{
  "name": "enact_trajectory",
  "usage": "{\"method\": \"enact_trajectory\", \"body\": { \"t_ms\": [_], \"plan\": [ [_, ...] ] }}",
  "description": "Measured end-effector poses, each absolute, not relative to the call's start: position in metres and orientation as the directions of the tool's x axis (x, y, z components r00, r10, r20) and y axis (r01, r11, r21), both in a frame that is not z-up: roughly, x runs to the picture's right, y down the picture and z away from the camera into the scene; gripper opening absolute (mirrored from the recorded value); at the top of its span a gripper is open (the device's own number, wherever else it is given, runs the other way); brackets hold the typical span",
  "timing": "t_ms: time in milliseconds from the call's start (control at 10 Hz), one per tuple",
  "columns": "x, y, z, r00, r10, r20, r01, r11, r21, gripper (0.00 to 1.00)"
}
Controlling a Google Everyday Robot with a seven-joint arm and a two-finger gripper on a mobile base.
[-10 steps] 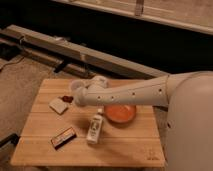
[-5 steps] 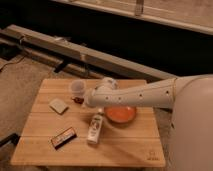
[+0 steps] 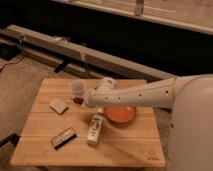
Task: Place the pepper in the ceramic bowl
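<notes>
At the near edge of the wooden table a flat dark bar with an orange stripe is seen lying at a slant, and just beside it to the right a small pale bottle is laid on its side. A little farther back, right of the bottle's top, the ceramic bowl is set, orange-red and glossy. To the left a flat pale square packet is placed. The white arm is stretched across above the bowl, and the gripper is held low at its left end, where the pepper is glimpsed as a small dark red shape beside it. Behind, a translucent cup is stood near the far edge
</notes>
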State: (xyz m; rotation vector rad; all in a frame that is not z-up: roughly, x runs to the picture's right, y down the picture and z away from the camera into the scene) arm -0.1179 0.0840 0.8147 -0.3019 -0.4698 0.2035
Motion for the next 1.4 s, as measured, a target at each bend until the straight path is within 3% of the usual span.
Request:
{"method": "enact_trajectory", "body": {
  "t_ms": [900,1400],
  "plan": [
    [-0.035,0.064,0.820,0.866,0.376,0.331,-0.288,0.914,-0.285,0.00],
    [0.035,0.064,0.838,0.869,0.463,0.173,-0.403,0.867,-0.294,0.00]
  ]
}}
